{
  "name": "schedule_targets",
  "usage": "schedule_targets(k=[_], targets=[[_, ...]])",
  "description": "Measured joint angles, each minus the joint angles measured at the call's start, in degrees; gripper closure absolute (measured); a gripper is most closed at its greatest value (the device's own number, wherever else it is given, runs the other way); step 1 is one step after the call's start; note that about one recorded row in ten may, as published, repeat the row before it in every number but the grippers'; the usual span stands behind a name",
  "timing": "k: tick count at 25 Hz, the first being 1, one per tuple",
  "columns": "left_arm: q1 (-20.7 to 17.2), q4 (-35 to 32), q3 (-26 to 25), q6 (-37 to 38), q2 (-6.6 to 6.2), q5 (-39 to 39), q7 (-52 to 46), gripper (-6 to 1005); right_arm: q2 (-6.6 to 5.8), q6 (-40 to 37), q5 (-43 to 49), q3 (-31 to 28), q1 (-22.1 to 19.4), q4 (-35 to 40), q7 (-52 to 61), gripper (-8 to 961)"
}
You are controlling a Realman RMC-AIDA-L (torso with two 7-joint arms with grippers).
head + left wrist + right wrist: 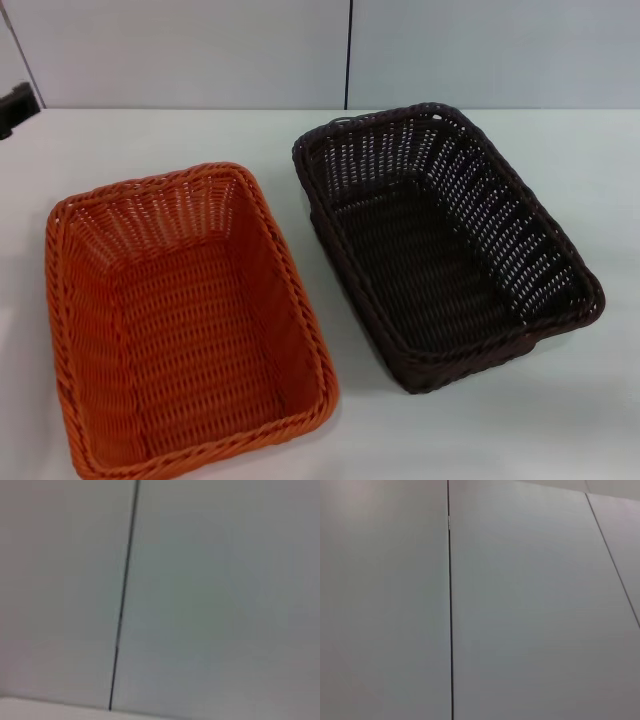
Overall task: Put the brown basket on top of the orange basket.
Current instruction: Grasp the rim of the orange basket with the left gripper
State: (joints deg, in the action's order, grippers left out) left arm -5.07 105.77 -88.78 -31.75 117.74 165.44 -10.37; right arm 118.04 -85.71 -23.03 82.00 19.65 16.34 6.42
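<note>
Nearest us, on our left, the orange basket (pixel 185 325) sits empty on the white table (pixel 560 420). Just beside it to the right, not touching, lies the brown basket (pixel 445 245), angled and also empty. Neither gripper shows anywhere; both wrist cameras face a bare wall (pixel 520 605), so we cannot tell their state. We judge nothing is begun: next, reach for the orange basket's rim.
</note>
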Motion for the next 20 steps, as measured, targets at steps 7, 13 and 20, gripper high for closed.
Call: schedule_targets(k=[7, 13, 20], targets=[[4.87, 6.83, -3.03, -22.0, 0.09, -0.25, 3.26, 209, 0.0, -0.22, 0.0, 0.04, 0.03, 0.04, 0.0, 307], [8.65, 8.58, -4.34, -36.52, 0.14, 0.01, 4.14, 212, -0.17, -0.1, 0.23, 0.14, 0.49, 0.35, -0.01, 307], [10.57, 5.54, -4.87, -42.51, 0.21, 0.04, 4.51, 214, -0.46, -0.25, 0.4, 0.15, 0.89, 0.36, -0.01, 306]])
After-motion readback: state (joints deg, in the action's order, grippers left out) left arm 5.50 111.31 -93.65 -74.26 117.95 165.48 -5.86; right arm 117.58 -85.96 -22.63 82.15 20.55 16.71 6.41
